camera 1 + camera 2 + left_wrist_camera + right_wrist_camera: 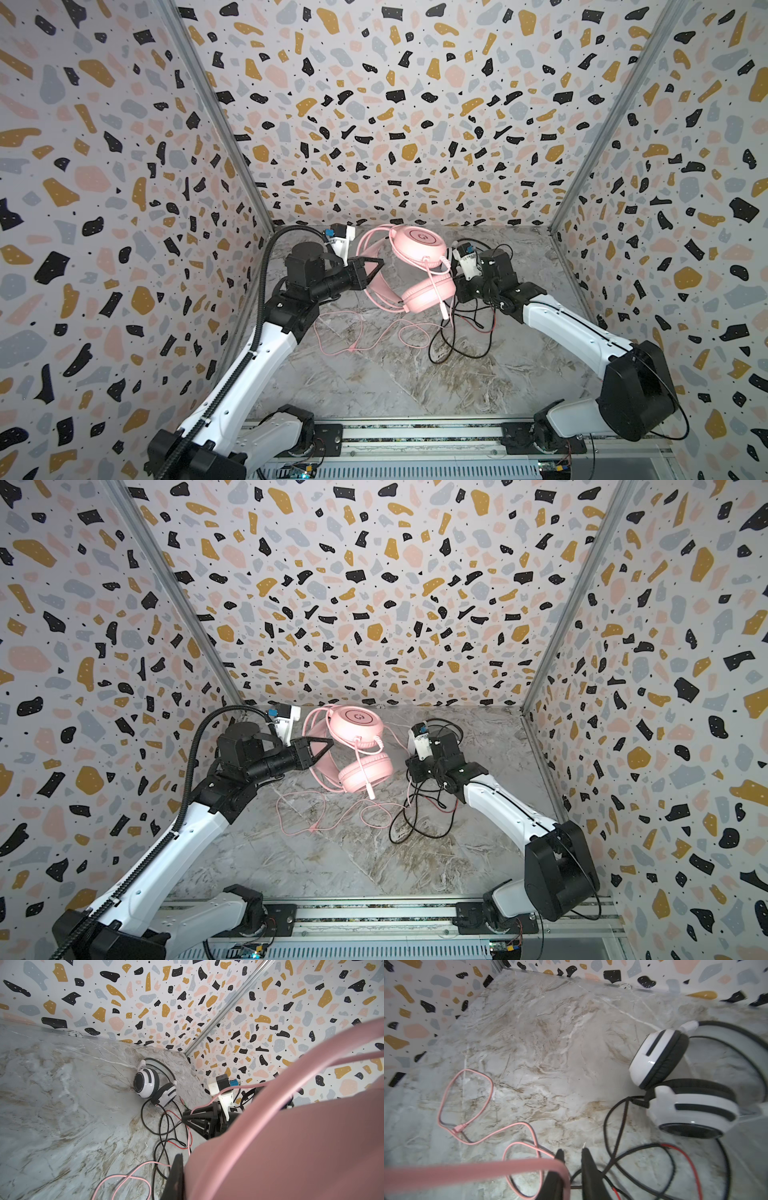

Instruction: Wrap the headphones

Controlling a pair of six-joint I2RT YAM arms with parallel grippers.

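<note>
Pink headphones (417, 245) hang in the air above the table (374, 382), their headband clamped in the left gripper (376, 269). The right gripper (573, 1153), jaws slightly apart with nothing between them, hovers over the tangled pink cable (457, 1128) and black-and-red cable (638, 1102). White headphones (675, 1084) lie nearby.

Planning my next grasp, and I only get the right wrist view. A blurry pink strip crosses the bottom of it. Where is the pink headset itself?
Observer: The pink headset is held by its headband in the left end effector, which is shut on it.
Operator: And what lies over my finger?
Observer: The left wrist view shows the pink cable running across the right end effector toward that headset.
Operator: Where on the table is the white headset?
Observer: The white headset sits near the far right corner of the table.
</note>
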